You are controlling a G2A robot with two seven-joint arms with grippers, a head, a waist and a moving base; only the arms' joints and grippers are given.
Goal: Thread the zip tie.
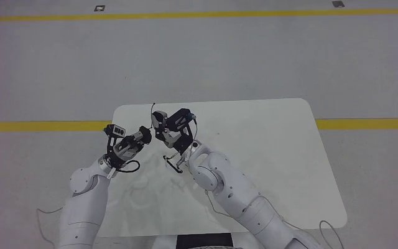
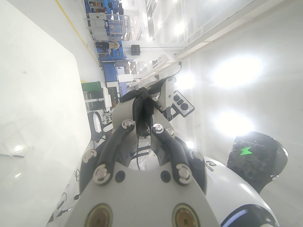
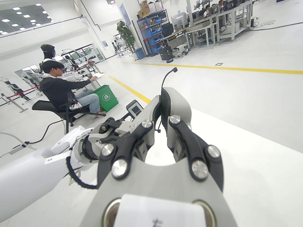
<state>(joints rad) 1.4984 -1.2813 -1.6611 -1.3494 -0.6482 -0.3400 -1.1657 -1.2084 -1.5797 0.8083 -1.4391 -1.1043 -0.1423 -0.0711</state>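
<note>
Right wrist view: the zip tie point(image 3: 174, 70) is clamped between the closed fingers of the right gripper point(image 3: 163, 98), head raised toward upper centre, likely presented for threading. The left gripper point(image 2: 142, 109) is closed just beside it above the table point(image 1: 267, 155); whether anything is gripped cannot be told.

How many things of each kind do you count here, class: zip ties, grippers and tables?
zip tie: 1
grippers: 2, the left gripper and the right gripper
table: 1
Total: 4
</note>
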